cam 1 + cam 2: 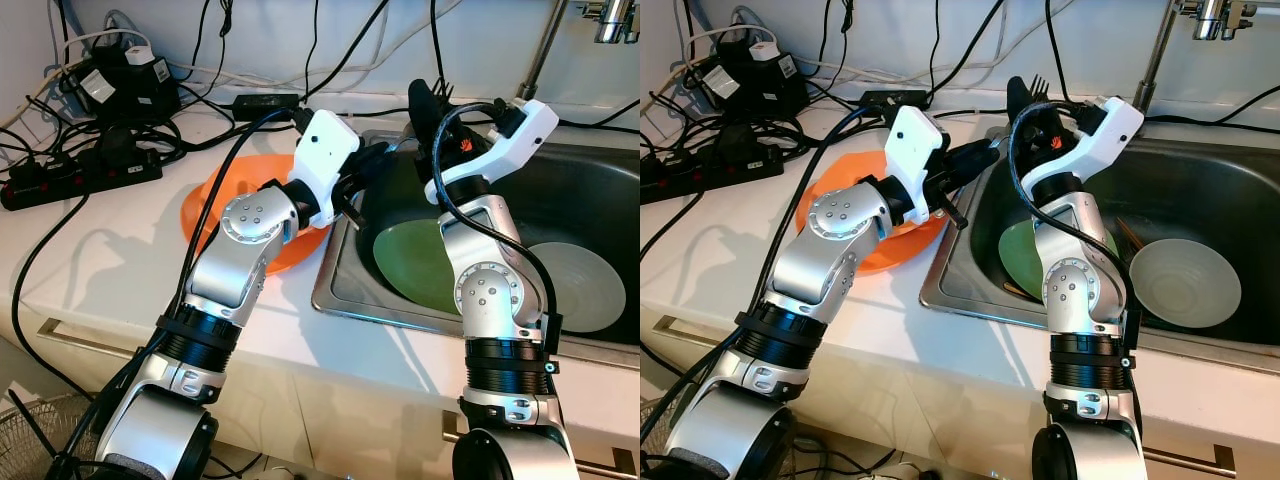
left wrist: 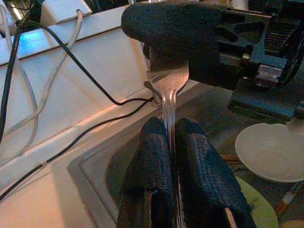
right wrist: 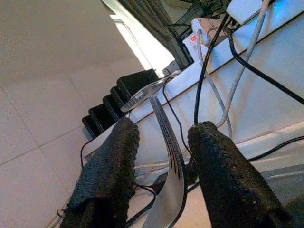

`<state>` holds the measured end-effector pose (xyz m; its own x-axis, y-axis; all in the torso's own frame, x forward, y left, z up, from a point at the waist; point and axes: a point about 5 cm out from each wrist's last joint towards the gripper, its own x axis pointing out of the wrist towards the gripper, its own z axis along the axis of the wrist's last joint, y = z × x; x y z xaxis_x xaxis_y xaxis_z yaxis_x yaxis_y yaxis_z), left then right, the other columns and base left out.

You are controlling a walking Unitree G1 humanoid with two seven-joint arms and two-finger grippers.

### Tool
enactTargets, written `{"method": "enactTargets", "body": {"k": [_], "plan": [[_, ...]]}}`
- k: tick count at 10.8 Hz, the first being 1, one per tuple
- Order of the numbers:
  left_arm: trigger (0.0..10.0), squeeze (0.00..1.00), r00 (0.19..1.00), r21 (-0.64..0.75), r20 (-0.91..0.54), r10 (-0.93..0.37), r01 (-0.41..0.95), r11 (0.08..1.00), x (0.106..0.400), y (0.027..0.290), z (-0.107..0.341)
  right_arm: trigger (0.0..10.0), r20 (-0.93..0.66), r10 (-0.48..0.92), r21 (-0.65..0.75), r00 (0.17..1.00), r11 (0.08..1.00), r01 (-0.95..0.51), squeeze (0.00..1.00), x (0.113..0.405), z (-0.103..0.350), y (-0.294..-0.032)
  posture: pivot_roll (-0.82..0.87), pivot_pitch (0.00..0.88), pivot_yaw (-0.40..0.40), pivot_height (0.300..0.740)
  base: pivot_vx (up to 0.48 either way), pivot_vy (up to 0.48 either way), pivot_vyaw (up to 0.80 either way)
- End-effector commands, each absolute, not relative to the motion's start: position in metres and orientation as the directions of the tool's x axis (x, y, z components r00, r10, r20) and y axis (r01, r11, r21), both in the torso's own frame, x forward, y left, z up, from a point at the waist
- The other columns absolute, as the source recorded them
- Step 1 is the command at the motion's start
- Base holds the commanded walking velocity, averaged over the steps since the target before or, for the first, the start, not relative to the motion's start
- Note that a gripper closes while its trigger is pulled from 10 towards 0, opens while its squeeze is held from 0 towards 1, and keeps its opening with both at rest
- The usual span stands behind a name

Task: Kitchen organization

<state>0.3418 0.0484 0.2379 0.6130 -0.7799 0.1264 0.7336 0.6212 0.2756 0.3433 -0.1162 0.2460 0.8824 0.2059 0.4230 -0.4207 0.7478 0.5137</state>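
Observation:
A metal fork hangs over the left end of the steel sink. My left gripper is shut on its handle, reaching in from above the orange plate. The fork's tines stick up between the two fingers of my right gripper, which stands open around them with a gap on each side. In the right eye view the tines poke out above the right gripper, near the sink's back corner. A green plate and a white bowl lie in the sink below.
Power strips and adapters with many black cables crowd the counter's back left. The faucet rises behind the sink. Chopsticks lie in the basin by the bowl. The counter's front edge is near.

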Motion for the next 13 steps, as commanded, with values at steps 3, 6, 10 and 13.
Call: {"method": "enactTargets", "body": {"k": [3, 6, 10, 13], "plan": [[10.0, 0.0, 0.609, 0.292, 0.119, -0.784, 0.733, 0.614, 0.34, 0.048, 0.237, 0.0, 0.433, 0.207, 0.52, 0.877, 0.738, -0.431, 0.0, 0.343, 0.249, -0.115, 0.05, 0.0, 0.085, 0.74, 0.0, 0.0, 0.0], [10.0, 1.0, 0.602, 0.296, 0.121, -0.789, 0.737, 0.608, 0.34, 0.047, 0.237, 0.0, 0.437, 0.199, 0.53, 0.877, 0.731, -0.43, 0.0, 0.342, 0.25, -0.116, 0.04, 0.0, 0.09, 0.74, 0.0, 0.0, 0.0], [10.0, 1.0, 0.603, 0.29, 0.113, -0.79, 0.74, 0.607, 0.34, 0.045, 0.235, 0.0, 0.441, 0.182, 0.562, 0.879, 0.707, -0.429, 0.0, 0.343, 0.251, -0.12, 0.04, 0.0, 0.091, 0.74, 0.0, 0.0, 0.0], [10.0, 0.0, 0.612, 0.291, 0.129, -0.78, 0.728, 0.62, 0.341, 0.047, 0.239, 0.0, 0.447, 0.138, 0.576, 0.884, 0.712, -0.402, 0.0, 0.344, 0.254, -0.132, 0.04, 0.0, 0.088, 0.74, 0.0, 0.0, 0.0]]}}
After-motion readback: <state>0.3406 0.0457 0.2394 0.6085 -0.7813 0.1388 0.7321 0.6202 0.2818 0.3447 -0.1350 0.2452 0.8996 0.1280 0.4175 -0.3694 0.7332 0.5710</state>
